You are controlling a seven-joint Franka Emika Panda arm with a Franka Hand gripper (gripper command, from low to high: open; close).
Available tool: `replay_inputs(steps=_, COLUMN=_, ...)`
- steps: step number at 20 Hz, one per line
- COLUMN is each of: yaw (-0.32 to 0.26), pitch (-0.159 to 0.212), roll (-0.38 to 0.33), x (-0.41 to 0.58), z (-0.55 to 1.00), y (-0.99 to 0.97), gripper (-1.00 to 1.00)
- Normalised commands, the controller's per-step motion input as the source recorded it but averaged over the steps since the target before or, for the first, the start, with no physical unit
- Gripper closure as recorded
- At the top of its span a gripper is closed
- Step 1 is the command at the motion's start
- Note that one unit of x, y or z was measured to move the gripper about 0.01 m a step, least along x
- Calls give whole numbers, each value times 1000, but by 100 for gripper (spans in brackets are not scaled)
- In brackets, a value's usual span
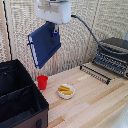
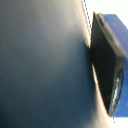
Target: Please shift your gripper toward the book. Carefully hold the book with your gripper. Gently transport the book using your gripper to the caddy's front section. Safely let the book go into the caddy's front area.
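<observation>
My gripper [image 1: 54, 31], a white boxy hand, hangs high over the wooden table and is shut on the top edge of the dark navy book [image 1: 44, 45]. The book dangles tilted in the air, above the red cup. In the wrist view the book's dark cover [image 2: 42, 65] fills most of the picture, with one blue-tipped finger [image 2: 107, 60] pressed against it. The black caddy [image 1: 20, 97] sits at the exterior view's lower left, a divider splitting it into two bays. Its front section [image 1: 17, 107] is the nearer bay. The book is above and to the right of the caddy.
A red cup [image 1: 42, 82] stands just right of the caddy. A small white bowl [image 1: 66, 91] with yellow food sits beside it. A silver-black toaster oven [image 1: 114, 54] with a pulled-out rack [image 1: 95, 73] is at the exterior view's right. A wicker wall is behind.
</observation>
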Motion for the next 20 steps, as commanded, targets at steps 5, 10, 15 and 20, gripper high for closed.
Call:
replay_inputs(steps=5, yaw=-195, pitch=5, roll=-38, x=-50, z=-194, y=659, gripper=100)
replay_inputs(steps=10, yaw=-233, pitch=2, roll=-23, x=0, z=-265, y=615, gripper=100)
replay_inputs(steps=15, yaw=-221, pitch=1, roll=-1, x=0, z=-119, y=601, gripper=100)
replay_inputs(steps=20, yaw=-223, pitch=0, roll=0, x=0, z=131, y=534, gripper=100)
